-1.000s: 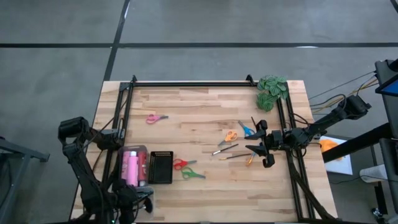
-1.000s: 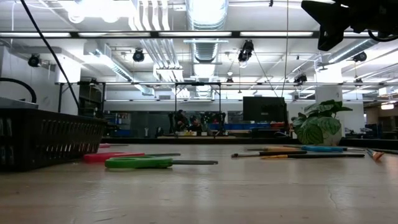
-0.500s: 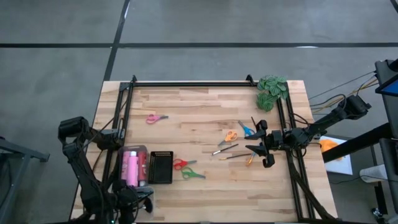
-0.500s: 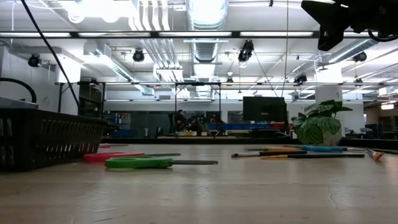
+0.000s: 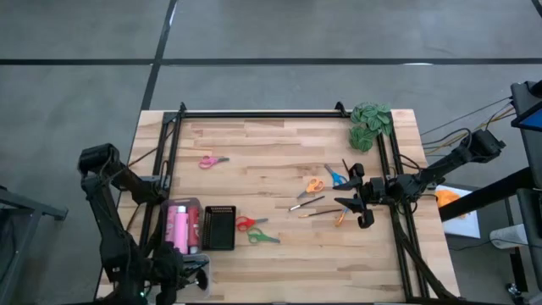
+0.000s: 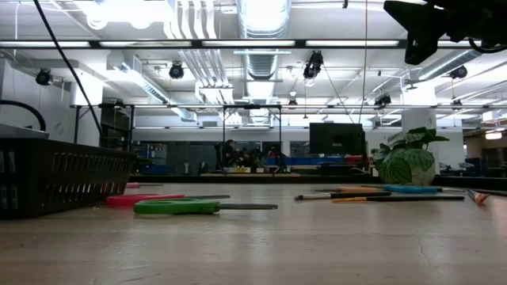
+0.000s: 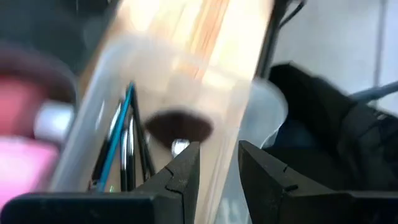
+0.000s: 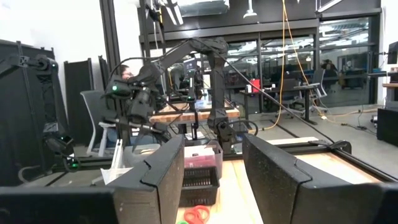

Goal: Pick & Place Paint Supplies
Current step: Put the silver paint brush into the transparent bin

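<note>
Two dark robot arms work a pale wooden table strewn with paint supplies. At the near left corner the left gripper hangs over a clear bin, its fingers slightly apart with nothing between them; through the bin's blurred wall its wrist camera shows thin brushes, one blue-handled, beside a pink bottle. From overhead, pink bottles fill the next bin, and a black mesh basket sits just beside it. Red scissors and green scissors lie next to the basket; pink scissors rest well apart toward the far left. On the right side, orange scissors, blue scissors and two loose brushes are gathered near the right gripper, which hovers above the boards with its fingers apart and empty. A green leafy clump occupies the far right corner. From table height, the green scissors lie in front of the red pair, the basket's wall at the left edge
</note>
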Tool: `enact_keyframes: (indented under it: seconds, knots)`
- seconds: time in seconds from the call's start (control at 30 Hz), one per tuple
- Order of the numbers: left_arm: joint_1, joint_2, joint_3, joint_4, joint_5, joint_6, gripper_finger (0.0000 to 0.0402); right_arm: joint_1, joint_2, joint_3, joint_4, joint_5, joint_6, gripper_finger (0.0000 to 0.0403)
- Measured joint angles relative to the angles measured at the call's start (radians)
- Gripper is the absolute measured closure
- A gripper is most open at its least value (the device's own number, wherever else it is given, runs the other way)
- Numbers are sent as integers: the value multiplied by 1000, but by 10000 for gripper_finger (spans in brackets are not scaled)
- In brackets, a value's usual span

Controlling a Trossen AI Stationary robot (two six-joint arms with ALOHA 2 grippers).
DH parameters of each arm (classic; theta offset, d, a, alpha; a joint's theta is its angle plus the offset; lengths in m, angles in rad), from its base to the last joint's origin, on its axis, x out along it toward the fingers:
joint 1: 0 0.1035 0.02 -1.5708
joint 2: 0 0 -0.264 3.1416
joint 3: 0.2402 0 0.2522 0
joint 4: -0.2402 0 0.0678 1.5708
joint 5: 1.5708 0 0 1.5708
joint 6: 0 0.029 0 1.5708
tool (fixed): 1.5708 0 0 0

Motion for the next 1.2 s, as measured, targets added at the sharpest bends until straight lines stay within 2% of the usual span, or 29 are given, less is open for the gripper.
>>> enact_keyframes:
  seconds: [0.17, 0.3, 0.53, 0.67, 0.83, 1.0, 1.1, 1.2]
  knots:
    - [41, -74, 0, 0, -181, 146, 289, 0, 0, 0, 0, 0, 0, 243]
    - [127, -110, 0, 3, -322, 302, 289, 0, 0, 0, 0, 0, 0, 243]
    - [358, -89, -1, 117, -328, 572, 289, 0, 0, 0, 0, 0, 0, 243]
    - [509, -44, -3, 233, -277, 705, 289, 0, 0, 0, 0, 0, 0, 243]
    - [663, 49, -4, 444, -127, 906, 289, 0, 0, 0, 0, 0, 0, 243]
    - [761, 172, -1, 684, -69, 1131, 289, 0, 0, 0, 0, 0, 0, 243]
    - [815, 238, -1, 804, 24, 1265, 289, 0, 0, 0, 0, 0, 0, 243]
    - [866, 297, -1, 904, 88, 1286, 283, 0, 0, 0, 0, 0, 0, 243]
